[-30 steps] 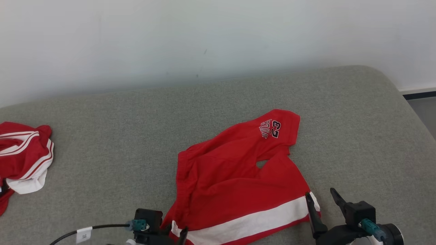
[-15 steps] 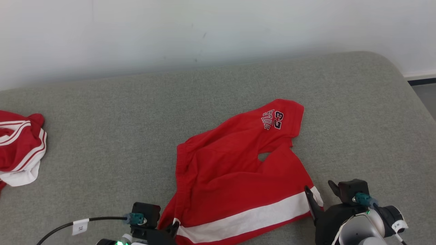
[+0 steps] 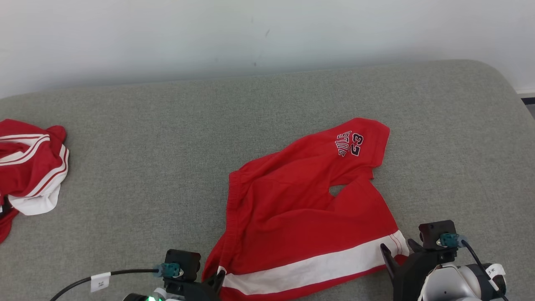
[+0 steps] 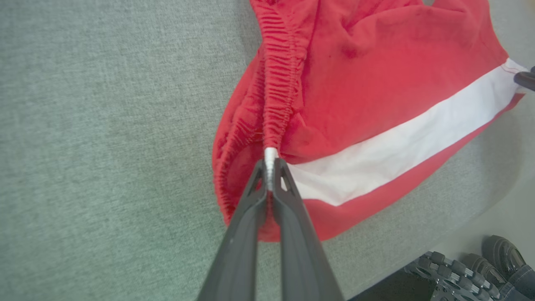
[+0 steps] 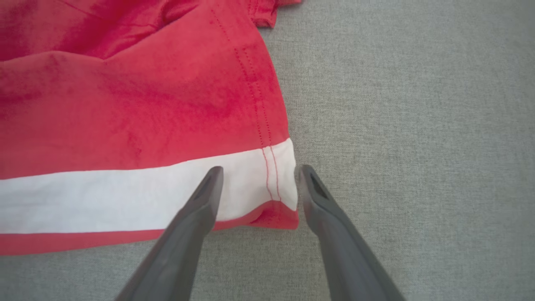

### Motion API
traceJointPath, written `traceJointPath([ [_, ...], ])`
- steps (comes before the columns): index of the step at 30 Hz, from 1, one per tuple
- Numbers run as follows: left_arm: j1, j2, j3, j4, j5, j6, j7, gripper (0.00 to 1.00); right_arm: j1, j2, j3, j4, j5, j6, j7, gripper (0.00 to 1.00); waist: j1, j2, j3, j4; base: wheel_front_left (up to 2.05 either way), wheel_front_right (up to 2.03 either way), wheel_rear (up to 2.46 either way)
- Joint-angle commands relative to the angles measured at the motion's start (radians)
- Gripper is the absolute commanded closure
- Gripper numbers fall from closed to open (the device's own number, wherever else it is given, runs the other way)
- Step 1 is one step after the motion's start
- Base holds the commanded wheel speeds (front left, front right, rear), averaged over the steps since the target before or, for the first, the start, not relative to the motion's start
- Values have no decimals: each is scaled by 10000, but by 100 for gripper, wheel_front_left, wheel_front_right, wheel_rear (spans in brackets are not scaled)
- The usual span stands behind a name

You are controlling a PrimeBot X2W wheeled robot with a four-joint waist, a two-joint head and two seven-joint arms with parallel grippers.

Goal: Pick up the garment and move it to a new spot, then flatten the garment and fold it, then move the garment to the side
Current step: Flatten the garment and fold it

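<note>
The shorts [image 3: 305, 217] lay at the mattress [image 3: 167, 138] near edge. The left gripper [image 4: 271, 165] had just clamped on the waistband [image 4: 280, 83]. The right gripper [image 5: 259, 169] had come down, fingers [image 5: 196, 217] apart astride the hem corner [image 5: 280, 184], seemingly ready to grip.

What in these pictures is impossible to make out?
- Head view: second red-and-white garment, cut off by the left edge.
- Head view: left gripper, mostly below the bottom edge.
- Left wrist view: dark treaded objects, cut off at the bottom-right corner.
- All views: red shorts' underside, hidden by their own cloth.
</note>
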Motion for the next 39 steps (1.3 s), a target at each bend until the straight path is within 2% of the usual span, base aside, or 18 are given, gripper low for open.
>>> traceJointPath([
  [1, 54, 8, -2, 23, -39, 19, -79, 100, 121, 86, 31, -143, 50, -26, 21, 9, -1, 0, 9, -8, 0, 0, 0],
  [3, 22, 29, 2, 30, -46, 18, -111, 100, 150, 98, 75, -227, 49, -26, 74, 25, -1, 0, 26, -22, 0, 0, 0],
  [4, 6, 42, 2, 44, -40, 26, -145, 100, 159, 108, 69, -231, 64, -26, 99, 44, -1, 0, 31, -26, 0, 0, 0],
  [5, -10, 50, 1, 50, -39, 35, -148, 100, 146, 111, 53, -200, 68, -26, 124, 58, -1, 0, 38, -29, 0, 0, 0],
  [6, -24, 52, -3, 59, -42, 47, -166, 100, 114, 116, -10, -151, 55, -26, 125, 64, -1, 0, 47, -32, 0, 0, 0],
  [8, -46, 51, -22, 97, -54, 57, -206, 100, 45, 133, -167, -20, -23, -26, 134, 56, -1, 0, 65, -34, 0, 0, 0],
  [9, -60, 48, -33, 113, -59, 55, -210, 100, -8, 144, -245, 17, -102, -26, 79, 28, -1, 0, 73, -29, 0, 0, 0],
  [11, -86, 46, -53, 141, -75, 47, -212, 100, -64, 193, -375, 73, -190, -26, -30, 5, -1, 0, 85, -13, 0, 0, 0],
  [12, -98, 51, -61, 150, -84, 49, -222, 100, -85, 222, -442, 98, -239, -26, -79, 0, -1, 0, 94, -9, 0, 0, 0],
  [21, -155, 124, -82, 116, -146, 98, -236, 100, -275, 313, -348, 572, -142, -26, -181, 2, -1, 0, 187, 9, 0, 0, 0],
  [22, -162, 129, -84, 110, -146, 108, -239, 100, -307, 312, -300, 621, -127, -26, -193, 7, -1, 0, 198, 8, 0, 0, 0],
  [23, -167, 133, -86, 105, -152, 106, -247, 100, -334, 303, -244, 665, -107, -25, -217, 24, -1, 0, 209, 7, 0, 0, 0],
  [24, -172, 142, -89, 101, -158, 100, -248, 100, -373, 300, -218, 711, -120, -26, -257, 51, -1, 0, 219, 4, 0, 0, 0],
  [25, -177, 146, -92, 102, -163, 108, -238, 100, -401, 286, -174, 756, -112, -26, -255, 73, -1, 0, 226, 2, 0, 0, 0],
  [27, -184, 155, -99, 105, -174, 124, -261, 100, -470, 263, -114, 798, -86, -25, -360, 100, -1, 0, 234, 3, 0, 0, 0],
  [35, -277, 82, 119, -89, -289, 189, -1015, 100, -562, 297, -118, 689, -14, -26, -731, 100, -1, 0, 125, -3, 0, 0, 0],
  [39, -288, -262, 574, -334, -1003, 152, -2028, 100, -699, 384, -300, 367, 552, -26, -1409, 100, -1, 0, -36, 6, 0, 0, 0],
])
